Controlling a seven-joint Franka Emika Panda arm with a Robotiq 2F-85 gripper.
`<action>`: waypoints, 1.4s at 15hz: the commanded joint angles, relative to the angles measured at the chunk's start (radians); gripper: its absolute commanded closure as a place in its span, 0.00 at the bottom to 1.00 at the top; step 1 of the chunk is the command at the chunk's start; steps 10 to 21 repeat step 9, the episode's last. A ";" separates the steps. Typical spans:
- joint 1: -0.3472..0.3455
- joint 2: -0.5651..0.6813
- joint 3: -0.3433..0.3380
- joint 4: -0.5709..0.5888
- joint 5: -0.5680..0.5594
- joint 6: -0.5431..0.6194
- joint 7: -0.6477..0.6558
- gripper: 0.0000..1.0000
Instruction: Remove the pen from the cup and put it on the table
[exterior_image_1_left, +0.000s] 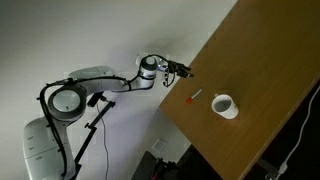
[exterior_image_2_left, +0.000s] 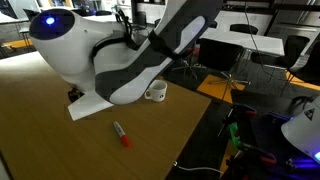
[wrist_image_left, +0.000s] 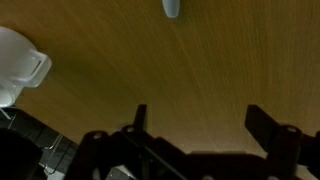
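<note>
The pen lies flat on the brown wooden table, a little apart from the white cup. In an exterior view the pen lies with its red end toward the near table edge, and the cup stands partly hidden behind my arm. My gripper hovers over the table's edge, short of the pen. In the wrist view its fingers are open and empty above bare wood. A pale rounded end, apparently the pen, shows at the top edge.
My white base and thick arm fill much of an exterior view. The table edge drops off beside the robot. Office chairs and desks stand behind. A dark cable hangs at the far side.
</note>
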 joint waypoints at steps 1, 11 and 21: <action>0.031 -0.104 -0.050 -0.092 -0.046 0.041 0.095 0.00; -0.004 -0.072 -0.015 -0.035 -0.061 0.002 0.092 0.00; -0.004 -0.072 -0.015 -0.035 -0.061 0.002 0.092 0.00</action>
